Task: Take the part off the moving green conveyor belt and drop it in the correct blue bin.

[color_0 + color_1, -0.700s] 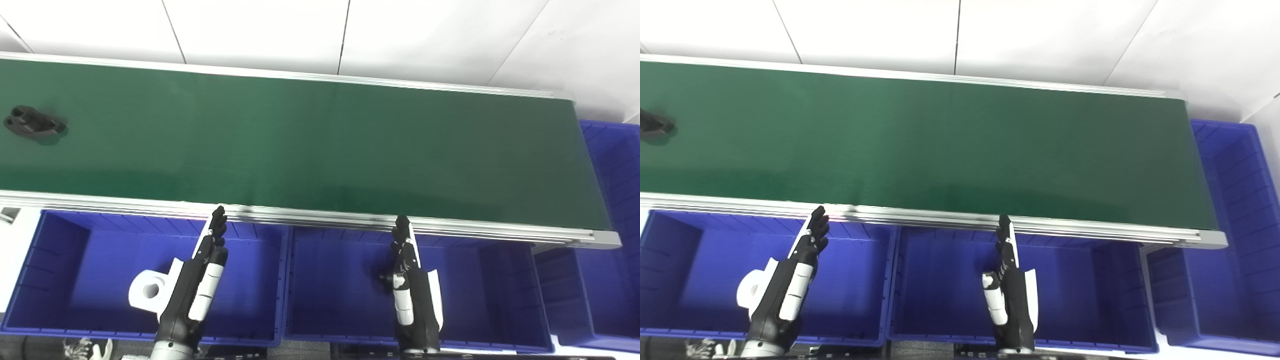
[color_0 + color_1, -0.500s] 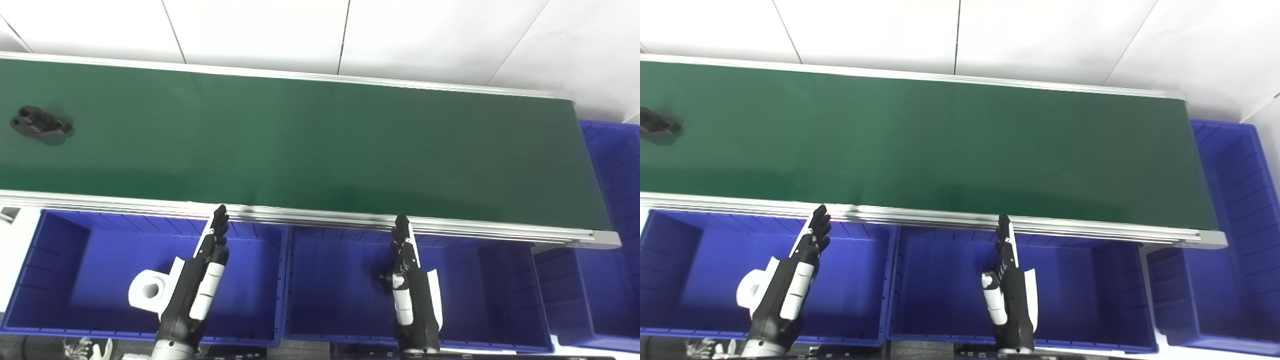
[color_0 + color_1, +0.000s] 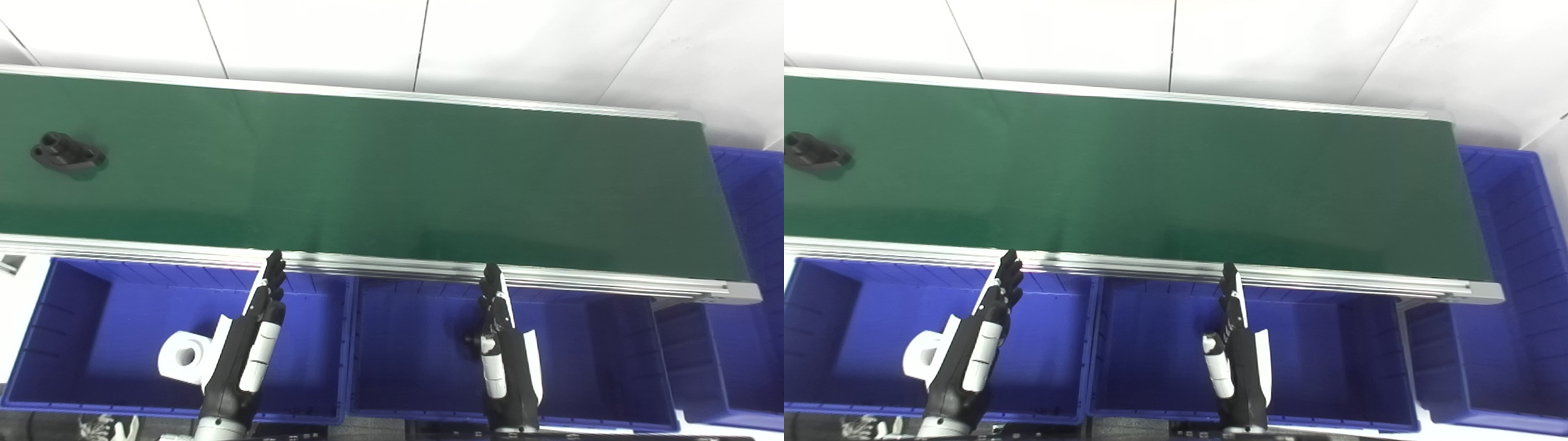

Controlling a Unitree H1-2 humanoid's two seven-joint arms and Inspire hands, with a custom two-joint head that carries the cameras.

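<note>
Left eye view is showing the black part lying whole on the green conveyor belt, well apart from the left hand — far out ahead of its fingertips and off to its outer side. Both hands are holding nothing, fingers extended and apart; the left hand is hanging over the left blue bin, the right hand over the middle blue bin.

Risk, as I judge it: the part is riding a moving belt, so a reach aimed at its present spot is likely to miss. A late reach could also knock the flat, lobed piece askew rather than closing on it.

Right eye view is showing the part nearly against the frame edge, yet it is revealing far more of the blue end bin beyond the right hand.
</note>
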